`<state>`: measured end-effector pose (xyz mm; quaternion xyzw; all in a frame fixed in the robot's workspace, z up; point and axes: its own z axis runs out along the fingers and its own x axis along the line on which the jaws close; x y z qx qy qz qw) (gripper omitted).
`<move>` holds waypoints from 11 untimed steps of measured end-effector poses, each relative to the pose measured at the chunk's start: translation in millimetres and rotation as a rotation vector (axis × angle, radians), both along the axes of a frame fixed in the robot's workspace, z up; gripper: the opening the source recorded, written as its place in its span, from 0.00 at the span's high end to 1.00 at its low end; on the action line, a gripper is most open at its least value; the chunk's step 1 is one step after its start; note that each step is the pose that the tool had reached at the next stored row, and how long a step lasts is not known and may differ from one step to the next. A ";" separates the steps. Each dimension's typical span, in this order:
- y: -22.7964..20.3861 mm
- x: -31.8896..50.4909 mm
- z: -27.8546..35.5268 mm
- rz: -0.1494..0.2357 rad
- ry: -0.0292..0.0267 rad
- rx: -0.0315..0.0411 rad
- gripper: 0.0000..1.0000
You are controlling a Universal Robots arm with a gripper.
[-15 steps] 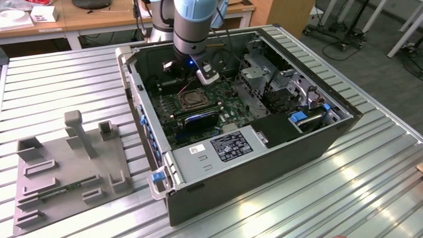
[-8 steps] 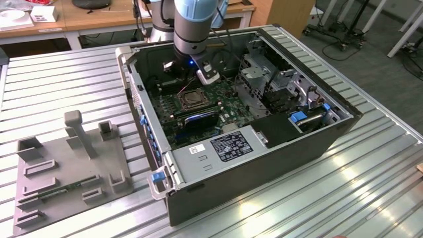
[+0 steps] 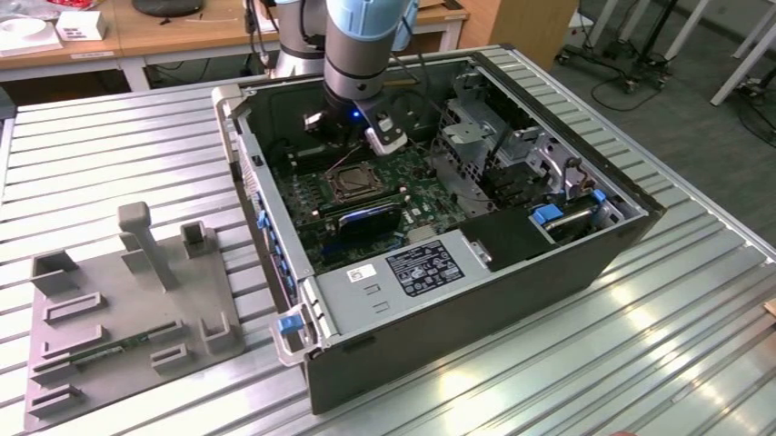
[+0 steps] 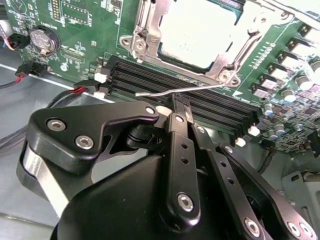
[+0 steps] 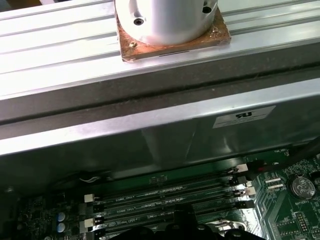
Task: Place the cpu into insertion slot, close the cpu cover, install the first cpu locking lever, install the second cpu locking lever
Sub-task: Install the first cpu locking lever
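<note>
Over the memory slots [image 4: 150,75]: gripper [image 4: 181,102], fingers pressed together, tips at a thin lever [image 4: 155,93] lying across them; grip on it unclear. Cpu [image 4: 197,30] sits in the insertion slot [image 3: 355,182] just beyond, cover [image 4: 145,25] down around it.

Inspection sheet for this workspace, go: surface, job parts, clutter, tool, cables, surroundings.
Surface: slatted metal table carrying an open computer case.
Job's things: cpu seated in the insertion slot; cpu cover down around it; thin locking lever not latched, seen against the memory slots.
Clutter: grey fixture tray on the table, at the exterior view's left.
Grippers: tool shut, tip at the locking lever; whether it pinches it cannot be told.
Cables: red and black wires beside the board.
Surroundings: wooden desks, wheeled stands.
</note>
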<state>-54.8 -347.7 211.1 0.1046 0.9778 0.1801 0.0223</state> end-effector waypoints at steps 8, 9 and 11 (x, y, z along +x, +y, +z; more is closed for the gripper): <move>-0.1 2.5 -0.4 0.000 0.0001 -0.0002 0.90; -0.1 2.7 -0.6 0.000 0.0000 0.0000 0.90; -0.3 2.9 -0.7 0.000 0.0000 -0.0001 0.90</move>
